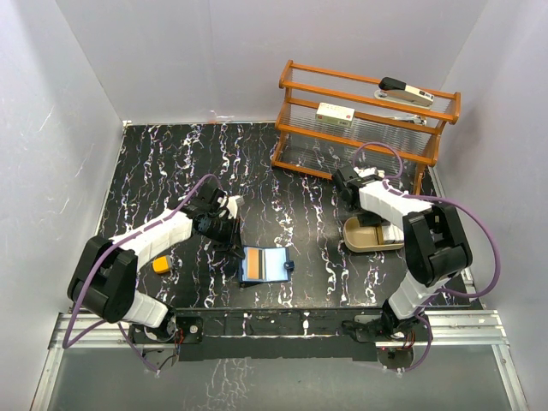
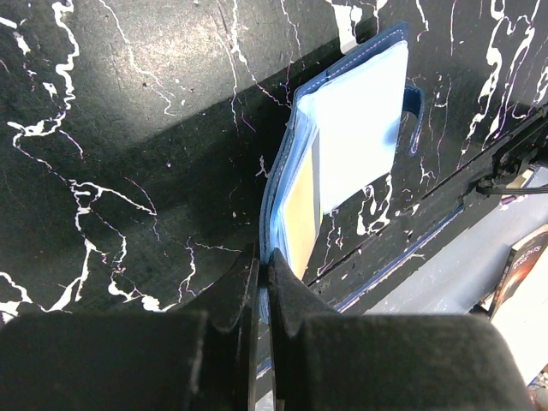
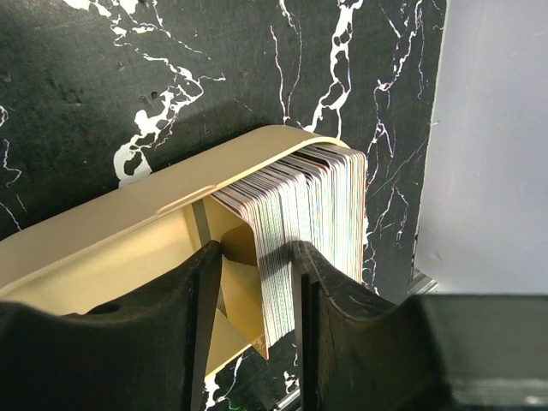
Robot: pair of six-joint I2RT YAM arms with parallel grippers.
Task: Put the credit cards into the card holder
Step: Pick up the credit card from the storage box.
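Note:
The card holder (image 1: 264,264) lies open on the black marbled table, blue with a tan-orange pocket side. In the left wrist view the card holder (image 2: 360,128) shows a pale inner face, and my left gripper (image 2: 264,267) is shut on its near blue edge. My left gripper (image 1: 237,248) stands at the holder's left side. The credit cards (image 3: 317,197) stand on edge as a thick stack in a beige tray (image 3: 128,214). My right gripper (image 3: 255,274) straddles several cards of that stack. Its right finger (image 3: 308,282) is wedged into the stack and its left finger (image 3: 204,291) stands clear of the cards.
A beige tray (image 1: 355,244) sits right of centre under my right gripper (image 1: 370,224). A wooden rack (image 1: 360,128) with white devices stands at the back right. A small yellow object (image 1: 161,265) lies by the left arm. White walls close in on three sides.

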